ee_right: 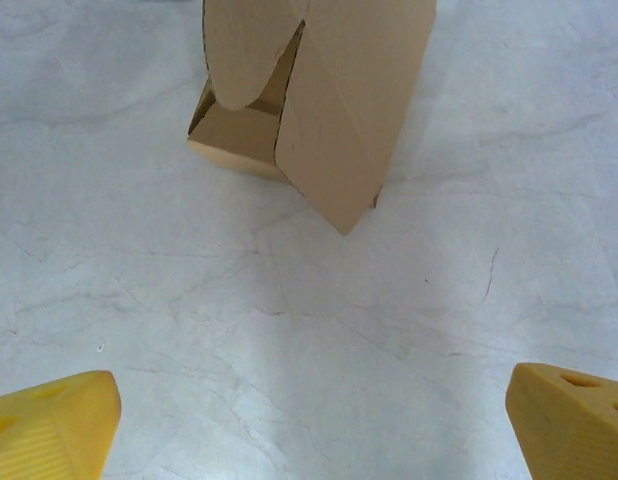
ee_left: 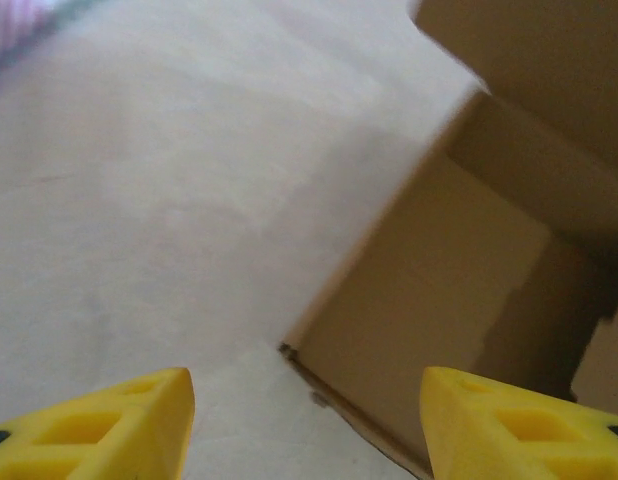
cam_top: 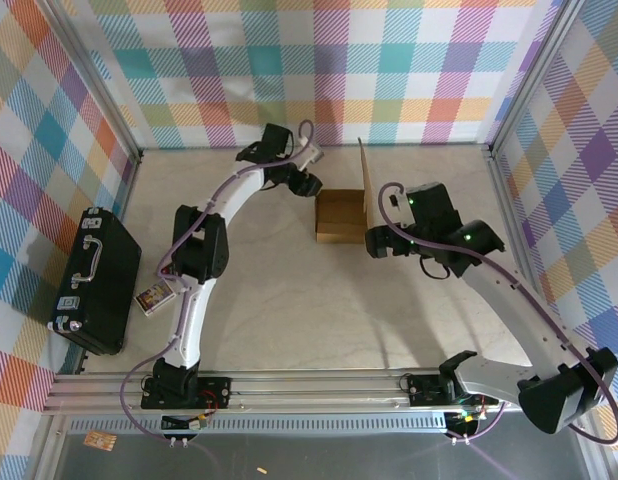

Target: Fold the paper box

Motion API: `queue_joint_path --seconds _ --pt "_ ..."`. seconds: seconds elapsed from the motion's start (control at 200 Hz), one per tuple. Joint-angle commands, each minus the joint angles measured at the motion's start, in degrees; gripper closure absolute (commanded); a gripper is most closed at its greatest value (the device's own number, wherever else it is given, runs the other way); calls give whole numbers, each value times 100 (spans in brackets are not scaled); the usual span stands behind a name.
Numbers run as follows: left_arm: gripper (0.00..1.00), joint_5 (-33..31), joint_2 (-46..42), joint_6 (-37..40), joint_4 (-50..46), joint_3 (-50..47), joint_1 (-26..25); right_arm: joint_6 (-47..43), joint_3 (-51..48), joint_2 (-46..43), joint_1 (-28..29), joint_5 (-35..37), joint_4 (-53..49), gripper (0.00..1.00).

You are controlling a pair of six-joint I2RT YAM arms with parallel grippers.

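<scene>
Left tool (ee_left: 309,440) is part open, yellow fingertips apart, nothing between them, just beside the left side of the paper box (ee_left: 439,300); right tool (ee_right: 309,430) is spread wide and empty, near the box's right side. There's one box mid-surface (cam_top: 289,310), its low body lying flat; a tall panel (cam_top: 367,185) stands upright along the right edge, running near to far. The right wrist view catches a rounded scalloped flap (ee_right: 244,60) where the top view gives a thin edge; the left wrist view looks into the hollow. One black case (cam_top: 94,280) lies well apart, left.
</scene>
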Motion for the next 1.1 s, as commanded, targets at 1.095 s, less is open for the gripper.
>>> queue_joint_path --seconds 1.095 --pt "47 922 -1027 590 -515 -1775 -284 140 -524 -803 -52 -392 170 3"
